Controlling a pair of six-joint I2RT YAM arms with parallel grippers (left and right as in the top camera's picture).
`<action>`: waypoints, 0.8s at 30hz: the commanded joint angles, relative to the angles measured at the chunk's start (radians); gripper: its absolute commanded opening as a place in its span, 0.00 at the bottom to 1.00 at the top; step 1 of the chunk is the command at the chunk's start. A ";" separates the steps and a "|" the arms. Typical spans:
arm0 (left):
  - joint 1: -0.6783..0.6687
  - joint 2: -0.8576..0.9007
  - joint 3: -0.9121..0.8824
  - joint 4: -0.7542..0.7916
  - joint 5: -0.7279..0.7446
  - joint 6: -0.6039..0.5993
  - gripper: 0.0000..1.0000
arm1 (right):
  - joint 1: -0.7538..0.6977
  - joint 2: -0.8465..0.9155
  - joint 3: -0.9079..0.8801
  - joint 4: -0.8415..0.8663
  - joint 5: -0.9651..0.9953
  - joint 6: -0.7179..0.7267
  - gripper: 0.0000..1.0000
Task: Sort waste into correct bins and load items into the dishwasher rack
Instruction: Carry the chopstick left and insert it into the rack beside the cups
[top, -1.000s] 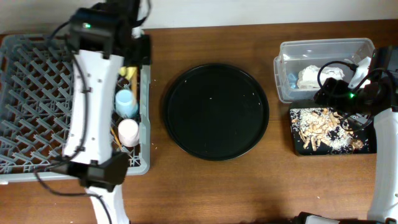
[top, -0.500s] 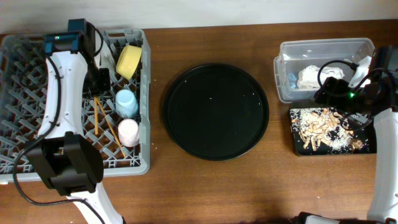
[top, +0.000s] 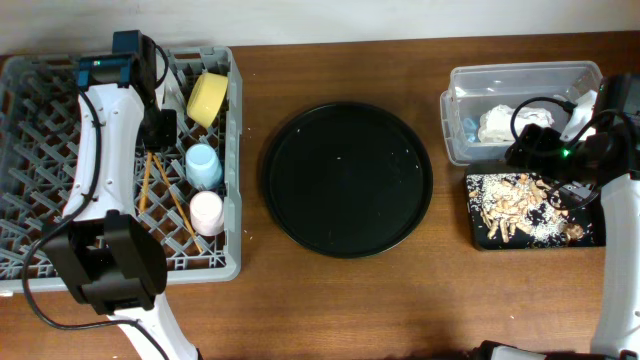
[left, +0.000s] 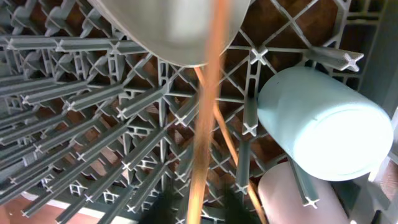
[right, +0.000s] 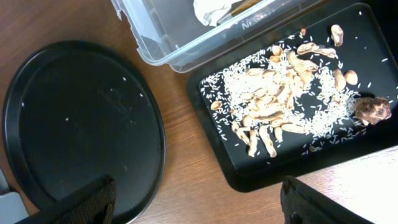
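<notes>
Crossing the dishwasher rack (left: 93, 93), a chopstick (left: 202, 143) passes between left gripper's (left: 199, 214) fingers (left: 163, 211).

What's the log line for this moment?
left claw: over rack, at chopstick, grip unclear | right claw: open, near scrap tray | bowl, blue cup, pink cup: in rack

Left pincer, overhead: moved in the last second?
Yes. The left pincer swung left from the rack's right wall, uncovering the bowl; now left of the blue cup.
</notes>
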 joint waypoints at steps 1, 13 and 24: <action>0.005 -0.030 -0.005 0.007 -0.012 0.012 0.71 | 0.000 0.001 -0.005 -0.001 0.006 -0.010 0.86; 0.004 -0.032 0.003 0.029 0.125 0.011 0.78 | 0.000 0.001 -0.005 0.003 0.006 -0.010 0.86; -0.009 -0.175 0.129 0.023 0.267 0.011 0.86 | 0.000 -0.090 0.021 -0.009 0.002 -0.089 0.89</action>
